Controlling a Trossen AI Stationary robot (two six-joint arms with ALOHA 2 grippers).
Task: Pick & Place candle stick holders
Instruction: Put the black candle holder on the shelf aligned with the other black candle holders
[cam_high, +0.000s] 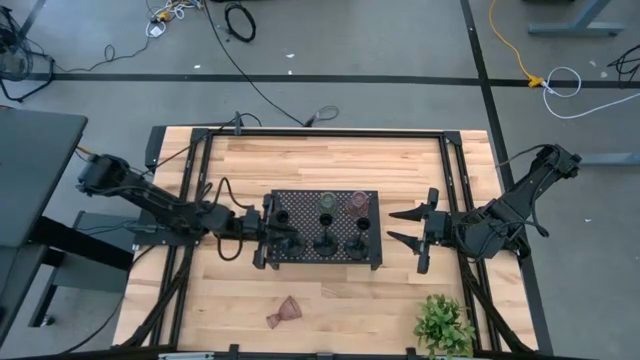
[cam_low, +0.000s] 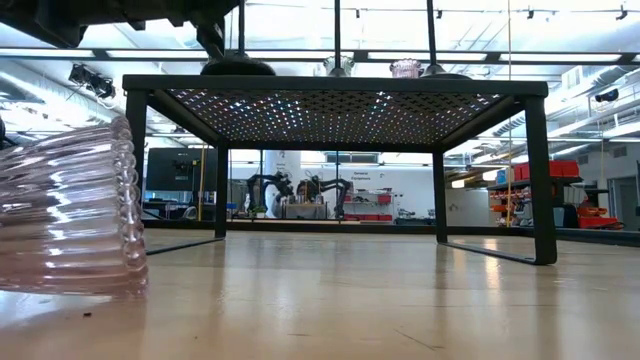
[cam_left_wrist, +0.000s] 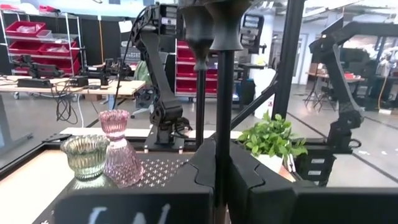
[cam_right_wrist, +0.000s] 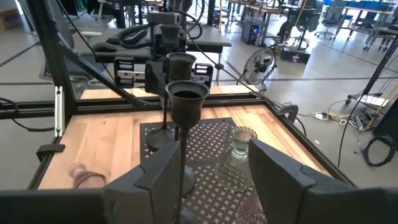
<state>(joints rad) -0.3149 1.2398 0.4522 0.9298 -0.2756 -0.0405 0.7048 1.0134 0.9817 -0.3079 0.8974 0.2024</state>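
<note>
A black perforated tray (cam_high: 300, 200) stands mid-table. On it are a pale green glass holder (cam_high: 326, 203), a pinkish one (cam_high: 358, 203) and three black thin-stemmed holders (cam_high: 324, 243) along its near side. My left gripper (cam_high: 283, 237) reaches in from the tray's left end and is shut on the leftmost black holder (cam_left_wrist: 222, 37). My right gripper (cam_high: 402, 227) is open and empty just off the tray's right end, in line with the rightmost black holder (cam_right_wrist: 185, 99). A second pinkish holder (cam_high: 285, 312) lies on its side on the table. My left gripper pinches the black holder's thin stem (cam_left_wrist: 224, 118) between its two fingers. The fingers come in level from the table's left and lie across the stem. The holder stands upright, with its round base (cam_low: 238, 67) at the tray's top.
A small leafy plant (cam_high: 443, 325) stands at the near right corner. The tray stands on legs (cam_low: 540, 180), with open space under it. The table's metal frame rails (cam_high: 200, 170) run along its sides. Bare wood lies near and far of the tray.
</note>
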